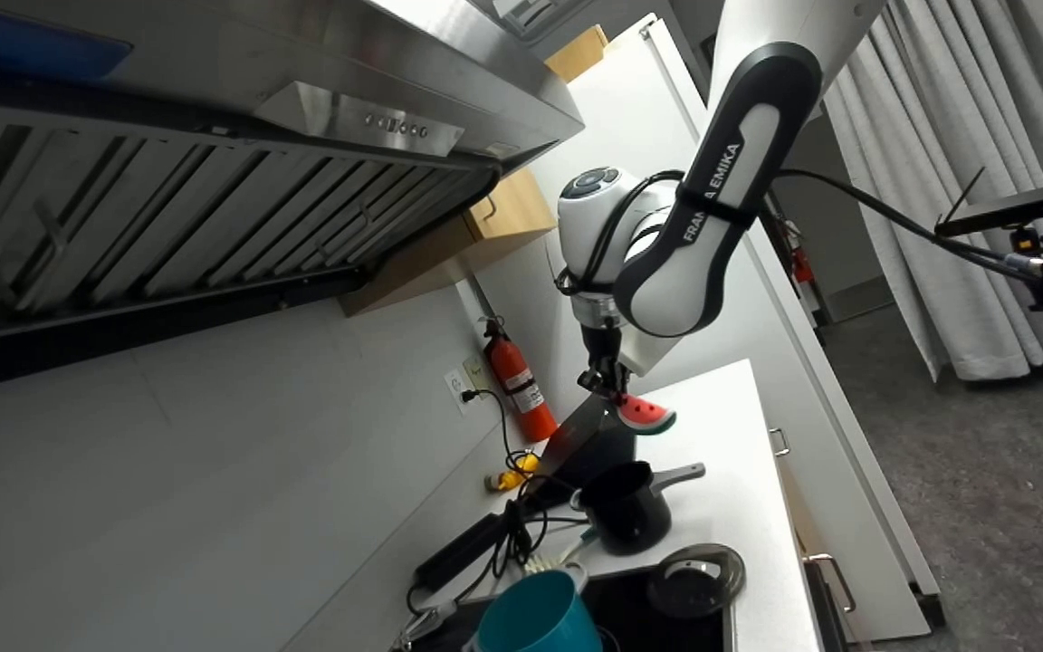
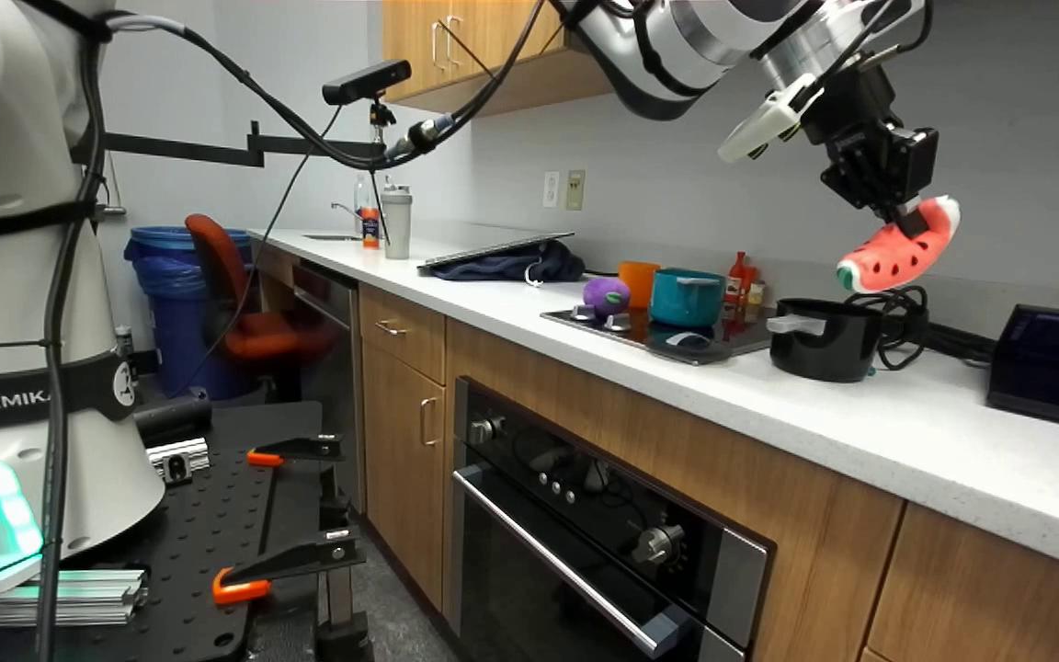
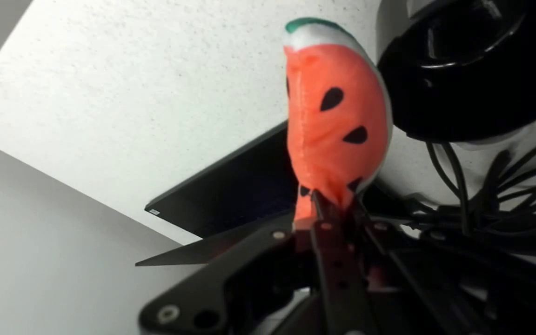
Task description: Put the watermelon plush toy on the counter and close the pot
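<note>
The gripper point(image 3: 341, 204) is clamped on the watermelon plush toy point(image 3: 338, 111); its fingers point(image 3: 327, 216) pinch a fold of the red fabric. In the wrist view, most of the toy projects beyond the fingertips, with the green-and-white end farthest out; a smaller red portion shows alongside the fingers, on the side away from the pot point(image 3: 463, 102). In an exterior view, the toy sits tilted below the gripper, its green-tipped end lower than the opposite end.

The toy is held clear above the counter point(image 2: 916, 450), near the pot. Whether any part lies directly over the pot rim cannot be determined.

The pot stands upright on the counter, between the cooktop point(image 1: 666, 634) and a dark box point(image 2: 1058, 368). Its mouth is uncovered; its stick handle points toward the front edge of the counter. The lid point(image 1: 695, 587) lies on the cooktop, close to the front edge. A teal container point(image 2: 688, 302) stands on the cooktop, farther from the front edge than the lid. A coiled black cable point(image 2: 908, 326) lies between the pot and the back edge.
</note>
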`<state>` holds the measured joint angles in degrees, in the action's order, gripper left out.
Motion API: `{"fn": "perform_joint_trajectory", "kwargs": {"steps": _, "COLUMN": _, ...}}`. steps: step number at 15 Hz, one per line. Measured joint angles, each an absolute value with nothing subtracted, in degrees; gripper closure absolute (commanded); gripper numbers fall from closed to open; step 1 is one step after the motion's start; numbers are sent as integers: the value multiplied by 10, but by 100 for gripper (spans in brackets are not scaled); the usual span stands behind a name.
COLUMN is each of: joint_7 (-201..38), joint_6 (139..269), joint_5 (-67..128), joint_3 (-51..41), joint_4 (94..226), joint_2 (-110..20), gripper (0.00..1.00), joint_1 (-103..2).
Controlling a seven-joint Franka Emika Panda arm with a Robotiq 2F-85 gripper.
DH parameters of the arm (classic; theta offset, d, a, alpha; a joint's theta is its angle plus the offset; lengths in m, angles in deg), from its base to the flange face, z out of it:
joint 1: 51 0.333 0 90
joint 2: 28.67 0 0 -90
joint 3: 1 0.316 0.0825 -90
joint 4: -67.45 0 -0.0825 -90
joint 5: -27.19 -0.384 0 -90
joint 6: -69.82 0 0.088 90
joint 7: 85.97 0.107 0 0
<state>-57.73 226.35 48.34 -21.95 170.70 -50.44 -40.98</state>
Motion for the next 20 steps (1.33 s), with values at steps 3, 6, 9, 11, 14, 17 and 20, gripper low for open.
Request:
{"fn": "perform_joint_trajectory", "kwargs": {"steps": 3, "joint_7": -571, "joint_6": 2263, "joint_5": 500, "joint_3": -228, "joint_4": 1736, "joint_2": -495, "gripper": 98, "joint_1": -412}}
{"fn": "perform_joint_trajectory", "kwargs": {"steps": 6, "joint_7": -570, "joint_6": 2263, "joint_5": 503, "joint_3": -228, "joint_4": 1757, "joint_2": -492, "gripper": 67, "joint_1": -413}}
{"fn": "perform_joint_trajectory", "kwargs": {"steps": 9, "joint_7": -570, "joint_6": 2263, "joint_5": 503, "joint_3": -226, "joint_4": 1769, "joint_2": -492, "gripper": 52, "joint_1": -413}}
{"fn": "perform_joint_trajectory", "kwargs": {"steps": 11, "joint_7": -570, "joint_6": 2263, "joint_5": 503, "joint_3": -226, "joint_4": 1774, "joint_2": -492, "gripper": 36, "joint_1": -413}}
{"fn": "perform_joint_trajectory", "kwargs": {"steps": 14, "joint_7": -570, "joint_6": 2263, "joint_5": 503, "joint_3": -226, "joint_4": 1777, "joint_2": -491, "gripper": 14, "joint_1": -413}}
{"fn": "perform_joint_trajectory", "kwargs": {"steps": 17, "joint_7": -570, "joint_6": 2263, "joint_5": 503, "joint_3": -226, "joint_4": 1781, "joint_2": -490, "gripper": 0, "joint_1": -414}}
{"fn": "perform_joint_trajectory", "kwargs": {"steps": 20, "joint_7": -570, "joint_6": 2263, "joint_5": 503, "joint_3": -226, "joint_4": 1785, "joint_2": -489, "gripper": 0, "joint_1": -414}}
